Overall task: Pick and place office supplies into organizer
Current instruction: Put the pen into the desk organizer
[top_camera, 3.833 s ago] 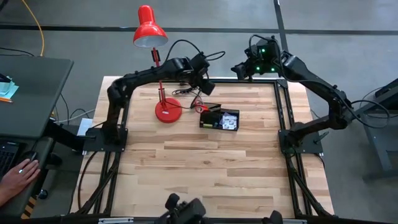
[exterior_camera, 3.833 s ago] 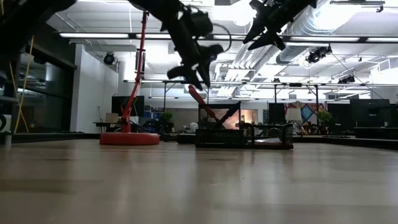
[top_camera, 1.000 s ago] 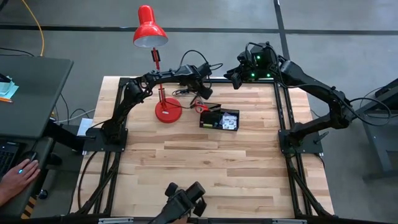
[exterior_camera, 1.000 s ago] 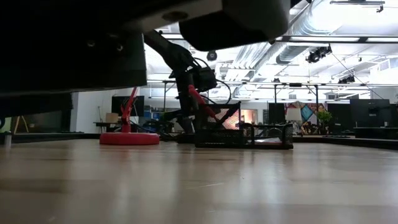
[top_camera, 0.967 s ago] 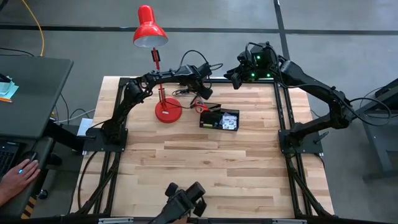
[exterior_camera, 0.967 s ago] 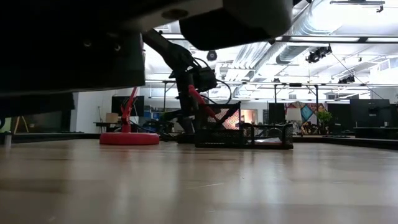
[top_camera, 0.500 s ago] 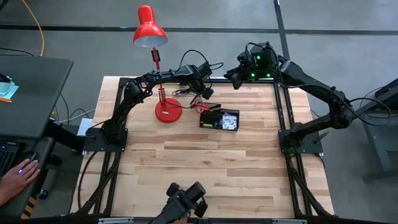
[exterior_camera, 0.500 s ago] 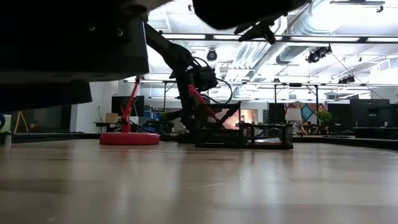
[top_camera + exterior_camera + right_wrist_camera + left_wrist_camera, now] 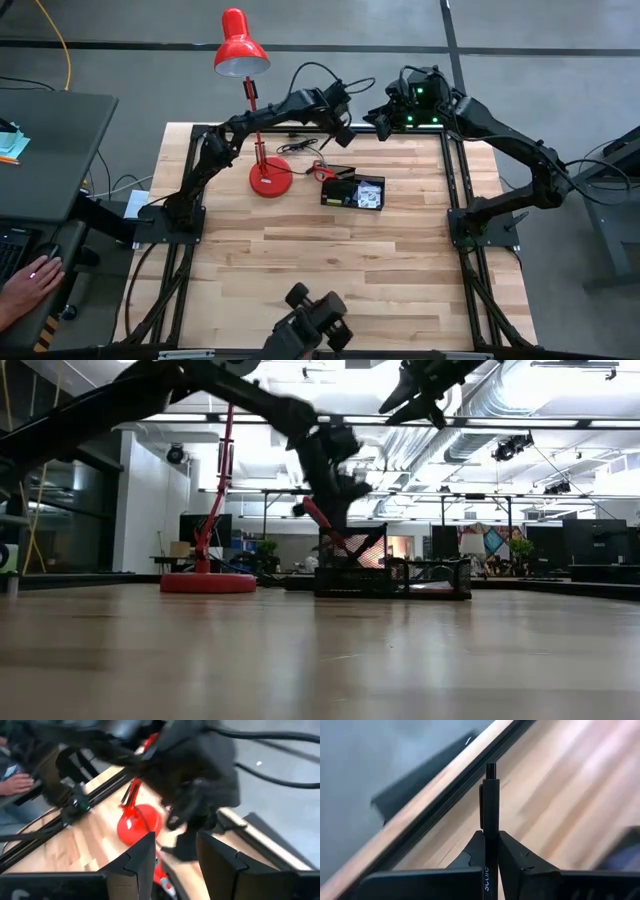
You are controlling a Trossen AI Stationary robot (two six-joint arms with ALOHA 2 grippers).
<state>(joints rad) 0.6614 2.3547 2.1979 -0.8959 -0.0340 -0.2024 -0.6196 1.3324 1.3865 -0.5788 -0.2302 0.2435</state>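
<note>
While the left gripper (image 9: 489, 851) hangs over the table's far edge with its fingers clamped on a black pen (image 9: 489, 815), the organizer (image 9: 353, 191) sits nearer, right of the lamp base (image 9: 270, 178). Right gripper (image 9: 175, 851) waits far right, fingers apart.

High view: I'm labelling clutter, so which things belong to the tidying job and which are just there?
Job: black pen clamped in left gripper; organizer; red-handled scissors.
Bystanders: red desk lamp; right gripper, empty, hovering.
</note>
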